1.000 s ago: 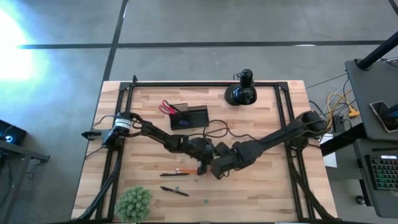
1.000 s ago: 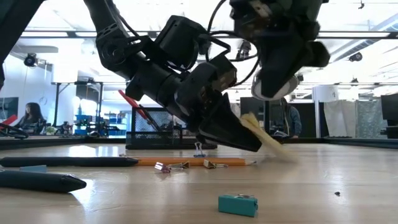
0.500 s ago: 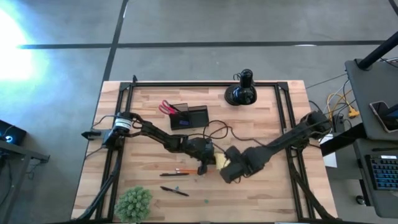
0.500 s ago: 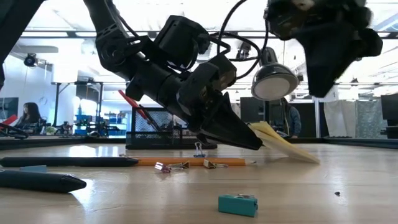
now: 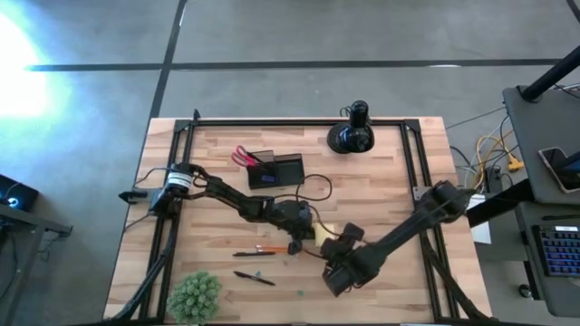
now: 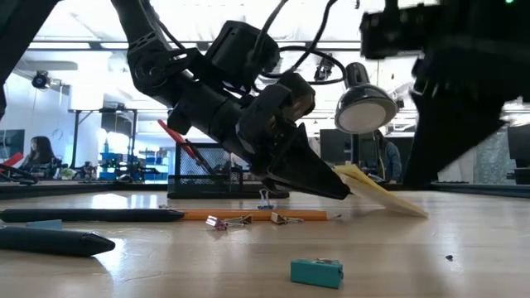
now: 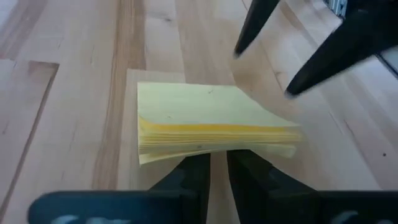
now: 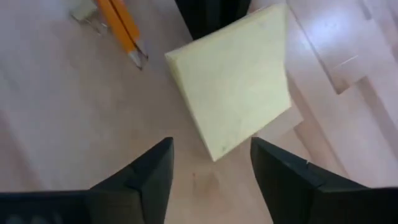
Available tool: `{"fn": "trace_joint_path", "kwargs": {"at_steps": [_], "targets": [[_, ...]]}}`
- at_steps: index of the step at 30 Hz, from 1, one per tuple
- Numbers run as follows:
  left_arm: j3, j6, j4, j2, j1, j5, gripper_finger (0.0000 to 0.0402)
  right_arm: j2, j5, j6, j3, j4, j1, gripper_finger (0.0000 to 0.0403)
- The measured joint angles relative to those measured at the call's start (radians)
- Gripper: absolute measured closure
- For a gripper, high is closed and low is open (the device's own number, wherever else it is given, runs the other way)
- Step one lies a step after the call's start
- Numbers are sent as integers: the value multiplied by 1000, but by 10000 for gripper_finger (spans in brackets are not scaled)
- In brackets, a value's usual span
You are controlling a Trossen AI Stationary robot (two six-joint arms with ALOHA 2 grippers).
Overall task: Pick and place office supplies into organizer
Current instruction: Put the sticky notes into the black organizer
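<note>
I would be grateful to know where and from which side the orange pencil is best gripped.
Grip the pencil at mid-shaft from straight above, jaws across its width. It lies flat on the table, so only its long sides offer purchase. Binder clips lie close beside it, so a narrow opening seems wise.

A light wooden butcher-block table [image 5: 381, 195] fills the middle of the high view. On it — toward the top — stand the dark organizer [image 5: 276, 171] and a black round-based knobbed object [image 5: 352, 135]. Lower left lie an orange pencil [image 5: 256, 251], a black pen [image 5: 254, 278], a green fuzzy ball [image 5: 194, 294] and a tiny blue piece [image 6: 316, 271].
</note>
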Motion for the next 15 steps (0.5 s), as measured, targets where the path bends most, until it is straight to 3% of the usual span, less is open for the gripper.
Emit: {"fn": "trace_joint_path", "kwargs": {"at_steps": [7, 15], "targets": [[5, 0, 1, 0, 0, 11, 362, 86, 141, 23, 110, -119, 1, 193], [8, 0, 2, 0, 0, 15, 362, 161, 140, 21, 203, -151, 15, 193]]}}
